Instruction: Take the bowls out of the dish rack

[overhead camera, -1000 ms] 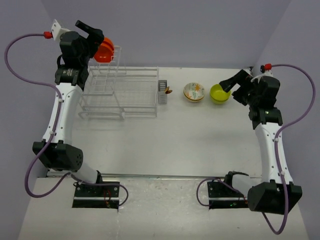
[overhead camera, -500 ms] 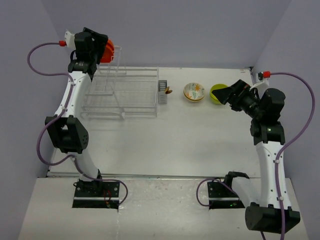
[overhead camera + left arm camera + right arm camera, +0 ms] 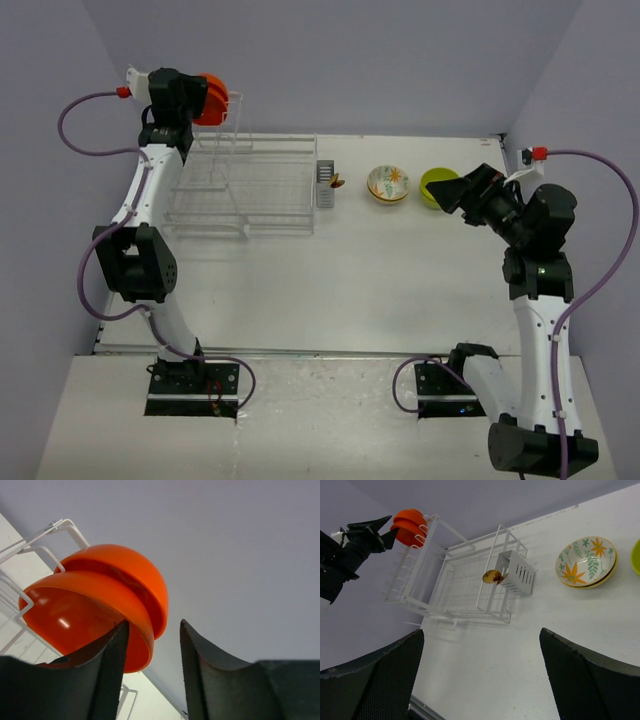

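An orange-red bowl (image 3: 212,98) (image 3: 90,610) stands on edge in the tall tier of the white wire dish rack (image 3: 250,190) (image 3: 465,587). My left gripper (image 3: 196,88) (image 3: 153,626) straddles the bowl's rim. One finger lies against the inside, while the other is still a gap away from the outside. The flower-patterned bowl (image 3: 388,184) (image 3: 585,562) and the lime green bowl (image 3: 433,184) (image 3: 636,555) sit on the table right of the rack. My right gripper (image 3: 452,192) (image 3: 481,632) hangs open and holds nothing, partly covering the green bowl from above.
A small grey cutlery caddy (image 3: 325,186) (image 3: 517,572) hangs on the rack's right end with a little golden-brown item (image 3: 338,182) (image 3: 493,576) beside it. The rack's low flat section holds nothing. Purple walls close in the table's back and sides.
The left jaws have narrowed around the orange-red bowl's rim as the left arm settled at the rack's top. The right arm has shifted slightly over the green bowl, still open.
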Controlling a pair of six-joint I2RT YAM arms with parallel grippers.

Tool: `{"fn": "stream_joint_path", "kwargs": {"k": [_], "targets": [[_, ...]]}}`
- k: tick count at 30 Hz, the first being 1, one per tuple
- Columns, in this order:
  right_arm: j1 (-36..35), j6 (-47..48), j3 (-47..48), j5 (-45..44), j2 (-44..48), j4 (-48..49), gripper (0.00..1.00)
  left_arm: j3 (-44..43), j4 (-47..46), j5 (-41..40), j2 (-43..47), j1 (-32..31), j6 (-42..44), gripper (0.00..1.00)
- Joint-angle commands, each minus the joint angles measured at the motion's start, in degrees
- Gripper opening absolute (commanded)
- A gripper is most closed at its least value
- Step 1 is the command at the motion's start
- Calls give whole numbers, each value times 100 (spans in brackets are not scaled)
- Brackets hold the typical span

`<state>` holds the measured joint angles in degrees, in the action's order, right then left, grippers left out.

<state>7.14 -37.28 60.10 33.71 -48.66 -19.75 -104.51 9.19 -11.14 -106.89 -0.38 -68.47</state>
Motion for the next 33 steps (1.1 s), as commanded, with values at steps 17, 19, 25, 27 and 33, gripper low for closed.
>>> {"fn": "stream_joint_path", "kwargs": {"k": [17, 19, 25, 27, 33], "targets": [[-11, 194, 459, -295, 200, -186, 97, 493, -594, -170, 247, 38, -114, 0], [-11, 230, 485, -348, 208, -222, 97, 642, -769, -152, 318, 38, -97, 0], [-11, 186, 529, -322, 261, -196, 97, 1231, -1850, 59, 722, 38, -97, 0], [-11, 186, 529, -313, 278, -205, 97, 1275, -2069, 164, 740, 38, -70, 0], [-19, 203, 547, -392, 305, -222, 97, 1591, -2597, 489, 959, 38, -9, 0]]}}
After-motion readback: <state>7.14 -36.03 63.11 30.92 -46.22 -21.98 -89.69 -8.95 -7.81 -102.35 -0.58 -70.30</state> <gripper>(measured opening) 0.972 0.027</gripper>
